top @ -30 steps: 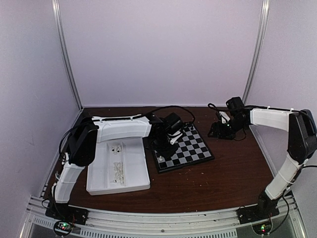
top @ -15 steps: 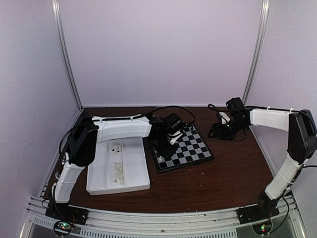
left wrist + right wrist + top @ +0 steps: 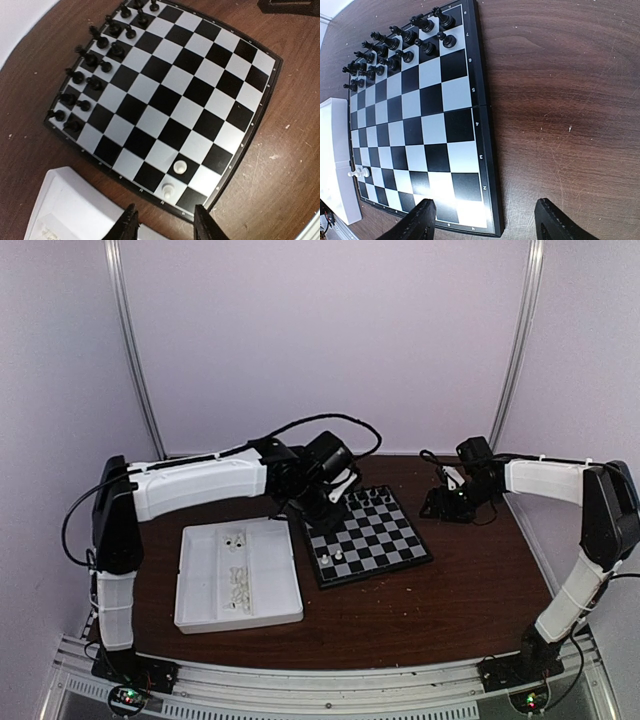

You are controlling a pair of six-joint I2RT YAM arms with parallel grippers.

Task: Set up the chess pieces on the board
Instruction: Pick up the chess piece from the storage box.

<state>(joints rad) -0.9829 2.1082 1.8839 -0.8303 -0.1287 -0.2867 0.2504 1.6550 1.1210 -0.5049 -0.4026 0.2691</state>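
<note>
Nearest me, the white tray held a bunch of loose chess pieces. Just beside it, two white pieces stood at the board corner, with black chessmen lining the far rows. The left fingers hovered there, partly apart and empty. Farther off, the right fingers were spread wide, empty too.

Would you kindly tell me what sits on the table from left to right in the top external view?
White compartmented plastic tray → black and pale grey chequered chessboard → right arm's black two-finger gripper.
</note>
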